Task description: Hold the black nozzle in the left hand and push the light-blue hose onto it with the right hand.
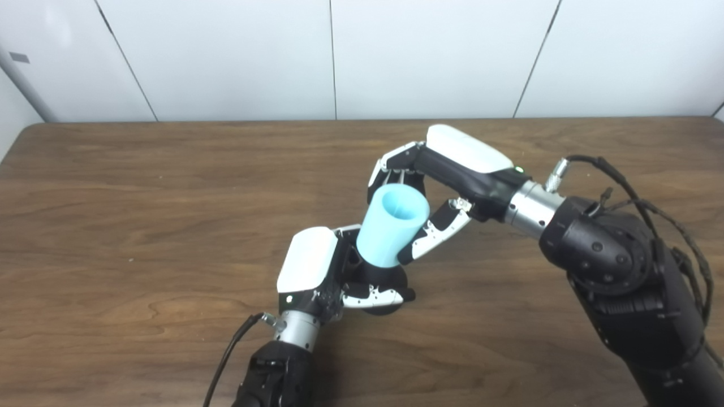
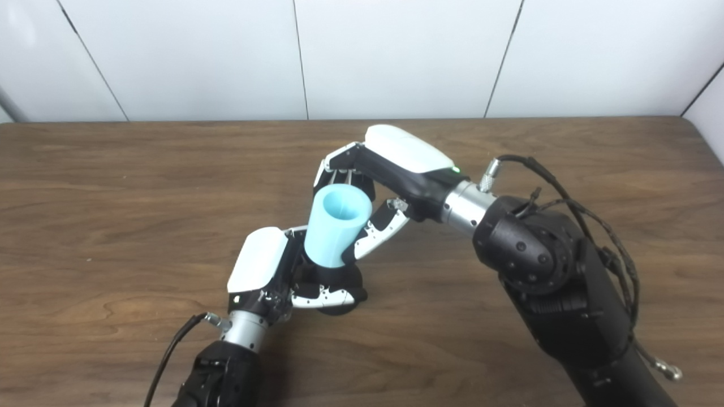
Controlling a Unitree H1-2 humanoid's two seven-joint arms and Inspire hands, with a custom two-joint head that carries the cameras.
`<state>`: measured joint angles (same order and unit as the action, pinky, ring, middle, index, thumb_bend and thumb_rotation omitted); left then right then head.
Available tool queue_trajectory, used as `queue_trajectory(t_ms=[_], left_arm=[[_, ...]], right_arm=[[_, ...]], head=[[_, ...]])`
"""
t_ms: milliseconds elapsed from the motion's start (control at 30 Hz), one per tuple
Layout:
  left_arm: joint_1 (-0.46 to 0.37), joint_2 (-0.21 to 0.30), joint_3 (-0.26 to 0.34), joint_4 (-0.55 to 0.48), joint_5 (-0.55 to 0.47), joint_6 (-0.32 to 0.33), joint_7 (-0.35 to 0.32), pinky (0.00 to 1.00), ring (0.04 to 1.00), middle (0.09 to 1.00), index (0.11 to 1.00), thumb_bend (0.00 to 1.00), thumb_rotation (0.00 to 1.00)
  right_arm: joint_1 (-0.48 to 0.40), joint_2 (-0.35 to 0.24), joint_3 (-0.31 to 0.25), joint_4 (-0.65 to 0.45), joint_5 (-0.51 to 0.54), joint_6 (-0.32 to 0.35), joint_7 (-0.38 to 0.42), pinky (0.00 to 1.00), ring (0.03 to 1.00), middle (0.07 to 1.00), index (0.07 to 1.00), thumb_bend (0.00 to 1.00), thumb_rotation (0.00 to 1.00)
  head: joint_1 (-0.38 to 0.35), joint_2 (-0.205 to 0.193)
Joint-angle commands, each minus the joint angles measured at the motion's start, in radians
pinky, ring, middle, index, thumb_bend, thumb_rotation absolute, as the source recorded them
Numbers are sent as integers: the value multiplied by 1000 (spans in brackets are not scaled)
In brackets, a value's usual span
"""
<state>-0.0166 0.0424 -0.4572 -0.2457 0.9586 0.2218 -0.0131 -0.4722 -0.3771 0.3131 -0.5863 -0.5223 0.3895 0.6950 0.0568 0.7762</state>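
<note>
Over the table [image 1: 141,186], my left hand [image 1: 317,268] sits nearer me, wrapped around the nozzle [image 1: 384,277]. The hose [image 1: 392,226] stands on the nozzle, tilted right, with my right hand [image 1: 447,175] behind and right, fingers around it.

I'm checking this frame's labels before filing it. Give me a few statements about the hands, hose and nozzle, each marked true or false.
1. The right hand grips the light-blue hose. True.
2. The hose lies flat on the table. False: it is held tilted above the wood, open end up.
3. The left hand is closed around the black nozzle. True.
4. The hose's lower end is far from the nozzle. False: it sits right at the nozzle's top.
5. The left hand rests open and empty. False: it holds the nozzle.
</note>
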Motion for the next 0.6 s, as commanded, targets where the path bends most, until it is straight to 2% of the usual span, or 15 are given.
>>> queue_trajectory(t_ms=[0, 167, 333, 567], left_arm=[[13, -4, -7, 12, 10, 0, -10, 448, 499, 468, 500, 521, 0], [16, -7, -5, 16, 3, -1, -4, 448, 500, 461, 504, 521, 0], [15, -8, -5, 21, 4, -5, 4, 444, 498, 457, 506, 521, 0], [12, -15, -8, 21, 10, 6, -5, 451, 502, 453, 507, 520, 0]], right_arm=[[-55, -24, -9, -38, -4, -2, 9, 327, 382, 495, 537, 514, 0], [-111, -28, -5, -40, 0, 21, 48, 325, 378, 500, 534, 514, 0], [-164, -34, 17, -56, -24, 68, 112, 371, 393, 501, 524, 516, 0], [-176, -44, 15, -55, -39, 79, 168, 366, 390, 502, 537, 514, 0]], head=[[1, 1], [1, 1], [1, 2], [2, 2]])
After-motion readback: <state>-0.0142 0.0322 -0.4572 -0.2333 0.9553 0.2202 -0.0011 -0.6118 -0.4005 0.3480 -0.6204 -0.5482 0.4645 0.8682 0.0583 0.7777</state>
